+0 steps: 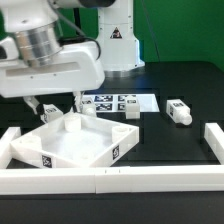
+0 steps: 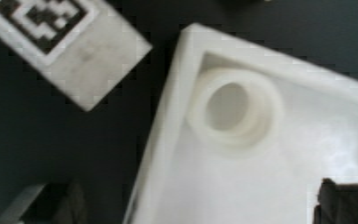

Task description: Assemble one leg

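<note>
The white square tabletop [image 1: 60, 150] lies upside down in the front left of the exterior view, with raised corner blocks. My gripper [image 1: 57, 103] hangs open just above its far corner. In the wrist view the corner's round socket [image 2: 233, 105] sits ahead of the gripper [image 2: 197, 208], with the dark fingertips [image 2: 51, 205] wide apart on either side of the tabletop's edge [image 2: 176, 170] and holding nothing. A white leg [image 1: 179, 111] with a tag lies on the exterior view's right. Another white tagged piece [image 1: 49, 112] lies beside the tabletop, and shows in the wrist view [image 2: 69, 45].
The marker board [image 1: 115, 102] lies behind the tabletop. White wall pieces stand along the front [image 1: 110, 181], the exterior view's right [image 1: 214, 140] and its left [image 1: 8, 140]. The arm's base [image 1: 115, 45] stands at the back.
</note>
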Available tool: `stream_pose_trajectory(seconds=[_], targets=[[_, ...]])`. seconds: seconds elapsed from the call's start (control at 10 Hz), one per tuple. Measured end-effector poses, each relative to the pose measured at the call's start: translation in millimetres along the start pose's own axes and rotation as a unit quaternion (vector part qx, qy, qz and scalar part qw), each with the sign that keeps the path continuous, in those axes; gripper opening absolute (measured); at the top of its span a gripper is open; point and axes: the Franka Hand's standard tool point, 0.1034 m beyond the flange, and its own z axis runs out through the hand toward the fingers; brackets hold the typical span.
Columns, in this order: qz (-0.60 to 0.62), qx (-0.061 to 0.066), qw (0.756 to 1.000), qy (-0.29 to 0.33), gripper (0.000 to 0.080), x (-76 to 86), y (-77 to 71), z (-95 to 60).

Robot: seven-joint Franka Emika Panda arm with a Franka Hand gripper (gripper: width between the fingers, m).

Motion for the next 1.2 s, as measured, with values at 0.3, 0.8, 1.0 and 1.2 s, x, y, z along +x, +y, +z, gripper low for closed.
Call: stream_pose_trajectory(seconds=[0.3,0.8,1.0,1.2], targets=[[-0.006,-0.003,1.0,0.005,0.0649,0.1,-4.8,0.8],[0.044,-0.007,0.999,0.01,0.0649,17.9,17.7,31.0],[0.052,-0.006,0.998,0.018,0.0513,17.3,17.8,33.0],[0.052,-0.006,0.998,0.018,0.0373,17.3,17.7,33.1]])
